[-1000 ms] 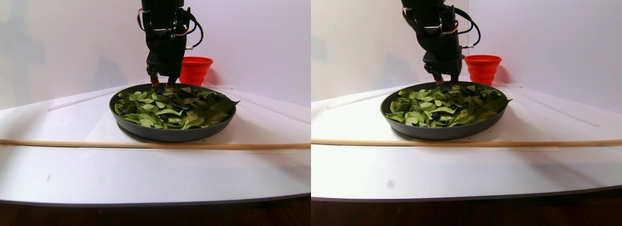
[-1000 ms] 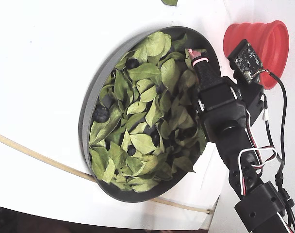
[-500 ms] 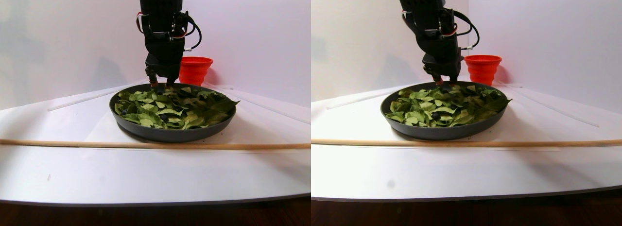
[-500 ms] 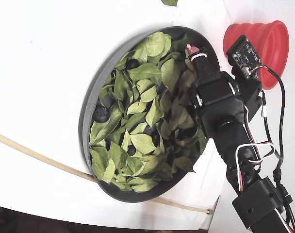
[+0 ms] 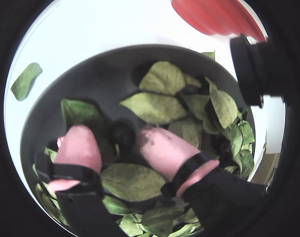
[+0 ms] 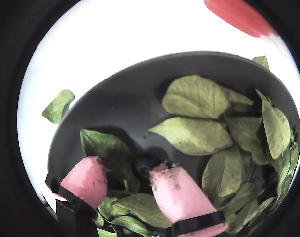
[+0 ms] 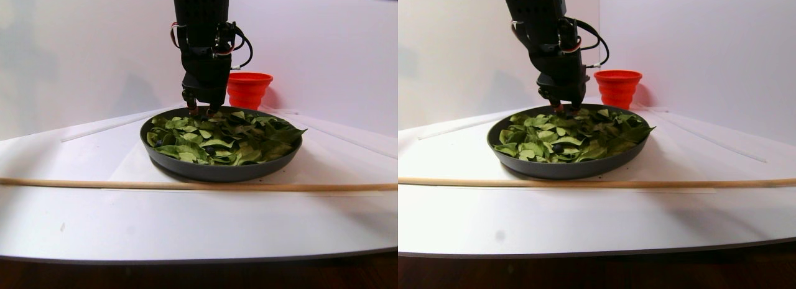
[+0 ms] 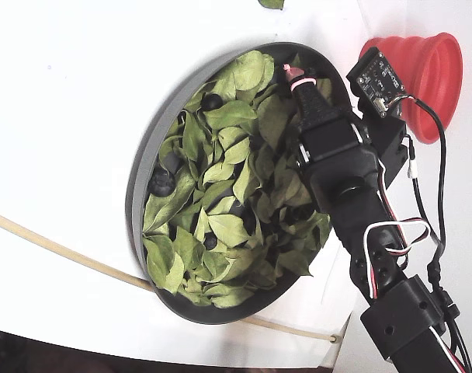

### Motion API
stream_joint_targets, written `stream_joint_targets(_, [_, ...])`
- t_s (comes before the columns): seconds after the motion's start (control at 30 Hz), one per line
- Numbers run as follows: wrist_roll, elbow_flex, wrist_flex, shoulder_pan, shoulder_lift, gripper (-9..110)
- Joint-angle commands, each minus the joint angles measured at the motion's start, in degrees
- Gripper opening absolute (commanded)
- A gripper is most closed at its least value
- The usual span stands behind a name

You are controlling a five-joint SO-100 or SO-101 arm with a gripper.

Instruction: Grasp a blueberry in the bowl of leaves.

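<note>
Gripper down in the bowl of leaves
Lower centre of a wrist view: jaws apart, blueberry between pink fingertips.

Gripper points down, jaws parted w/ a dark gap between. Pink fingertips, black bands round each. In fixed view black arm runs up from lower right, wrist bent so pink tips sit at top. Stereo pair: arm comes straight down from above.
</note>
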Motion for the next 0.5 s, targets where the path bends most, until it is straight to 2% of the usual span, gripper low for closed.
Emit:
stream_joint_targets(0.0, [0.3, -4.0, -0.6, 0.4, 1.2, 17])
stream_joint_targets(0.47, [-0.2, -4.2, -0.6, 1.4, 0.0, 17])
